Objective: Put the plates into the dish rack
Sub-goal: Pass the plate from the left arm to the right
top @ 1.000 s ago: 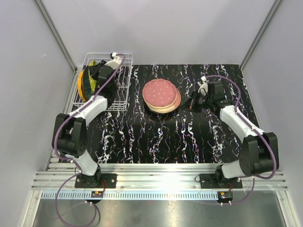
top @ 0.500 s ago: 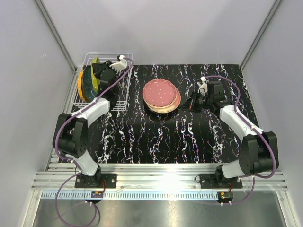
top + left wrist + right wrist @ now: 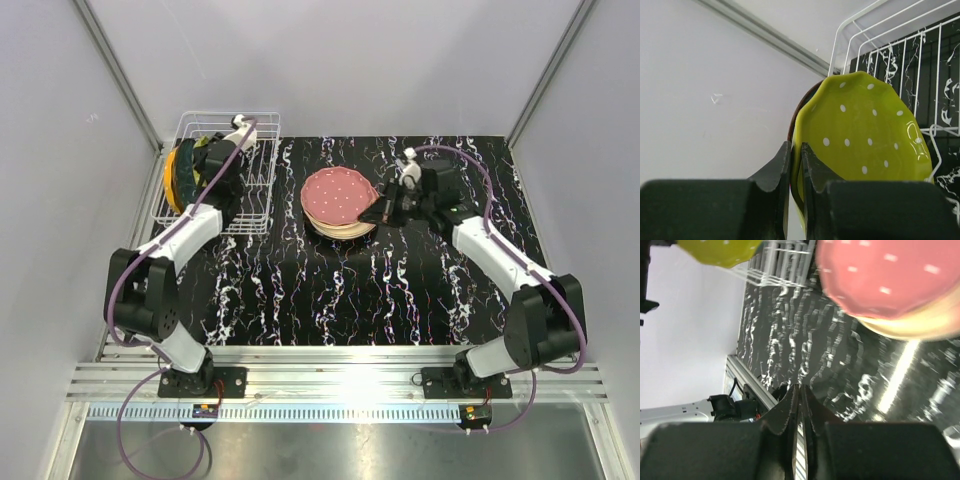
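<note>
The white wire dish rack [image 3: 256,216] stands at the far left of the mat. An orange plate [image 3: 174,182] sits upright in it. My left gripper [image 3: 796,156] is shut on the rim of a green, white-dotted plate [image 3: 865,135], held upright inside the rack [image 3: 900,55] next to the orange one. A stack of plates lies mid-table, a pink dotted plate [image 3: 338,195] on top of cream ones [image 3: 348,233]. My right gripper [image 3: 373,214] is high above the stack's right edge, shut and empty [image 3: 800,392], with the pink plate [image 3: 880,275] just ahead.
The black marbled mat [image 3: 330,290] covers the table. Grey walls enclose the cell on the left, back and right. An aluminium rail [image 3: 330,380] with both arm bases runs along the near edge.
My right gripper has moved left and up to the edge of the plate stack. My left wrist has turned, shifting the green plate slightly within the rack.
</note>
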